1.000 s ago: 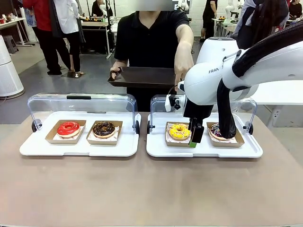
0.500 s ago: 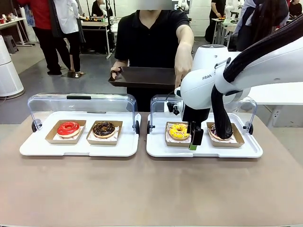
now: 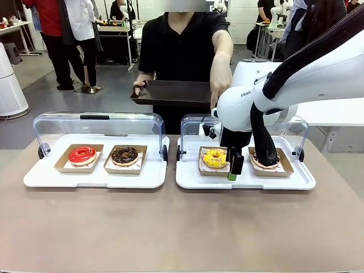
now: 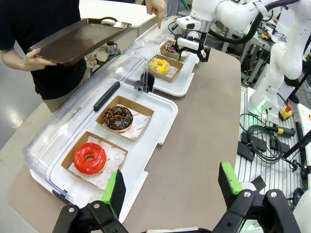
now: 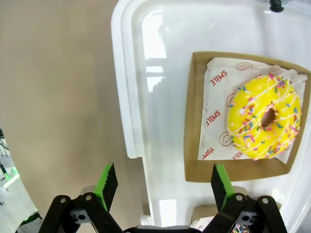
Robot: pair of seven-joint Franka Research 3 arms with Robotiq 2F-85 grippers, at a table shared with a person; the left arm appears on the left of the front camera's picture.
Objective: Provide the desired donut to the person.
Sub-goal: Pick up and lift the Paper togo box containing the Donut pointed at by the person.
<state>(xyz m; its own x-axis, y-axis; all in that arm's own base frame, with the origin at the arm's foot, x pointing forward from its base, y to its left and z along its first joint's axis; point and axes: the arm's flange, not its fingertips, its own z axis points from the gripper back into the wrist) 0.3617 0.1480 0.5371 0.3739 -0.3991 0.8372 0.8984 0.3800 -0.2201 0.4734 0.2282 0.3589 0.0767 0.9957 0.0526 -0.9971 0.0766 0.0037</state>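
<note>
Right, your yellow donut (image 3: 215,157) sits on printed paper in a brown card tray (image 3: 202,169), in the left slot of the right-hand white tray (image 3: 244,183). The right gripper (image 3: 234,175) hangs just beside it, on the donut's right as you look from the front. Its tips are low, between that card tray and the one holding the sprinkled chocolate donut (image 3: 259,160).

From the right wrist you can see the jaws spread wide with nothing between them. The gap is partly over the white tray's edge and partly over the brown table, and one green pad (image 5: 219,182) sits over the card tray's edge. The donut lies farther out on that pad's side, clear of both fingers.

Across the table the person (image 3: 182,40) in the black T-shirt holds a dark serving tray (image 3: 170,92) by its edge. Their other hand (image 3: 218,85) reaches forward with a finger pointing down over the right-hand tray.

Your left gripper (image 4: 170,187) is also spread and empty, above the table (image 4: 194,145) beside the left white tray (image 4: 163,121). That tray carries a red donut (image 4: 90,158) and a chocolate donut (image 4: 117,117), each in its own card tray. Both clear lids (image 3: 102,122) stand folded back behind the trays.
</note>
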